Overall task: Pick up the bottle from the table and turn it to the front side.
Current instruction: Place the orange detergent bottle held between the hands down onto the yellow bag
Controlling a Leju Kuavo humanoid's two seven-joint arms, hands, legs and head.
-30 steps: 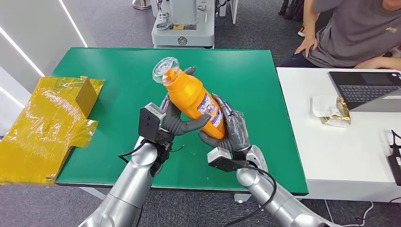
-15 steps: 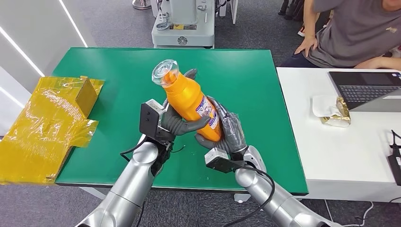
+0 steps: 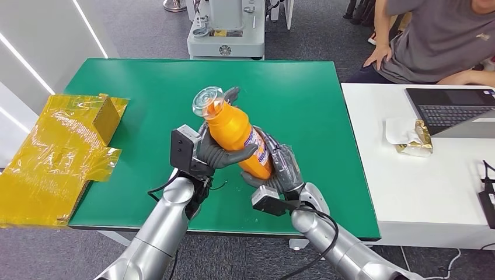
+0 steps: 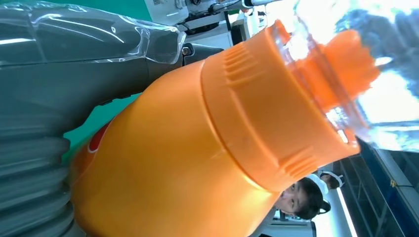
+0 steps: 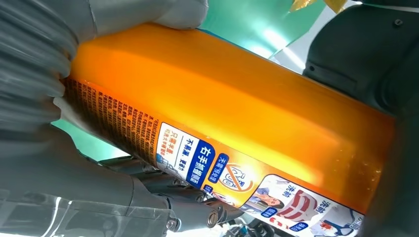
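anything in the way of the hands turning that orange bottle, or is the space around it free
Nothing visible blocks it. The orange bottle is held above the green table, gripped by the left hand and the right hand. The yellow packaging lies far off, at the table's left edge.

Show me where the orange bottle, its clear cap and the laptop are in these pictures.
orange bottle (image 3: 233, 131), head view, on its orange body above the label.
clear cap (image 3: 207, 98), head view, on the cap's round top.
laptop (image 3: 452, 111), head view, on its keyboard.
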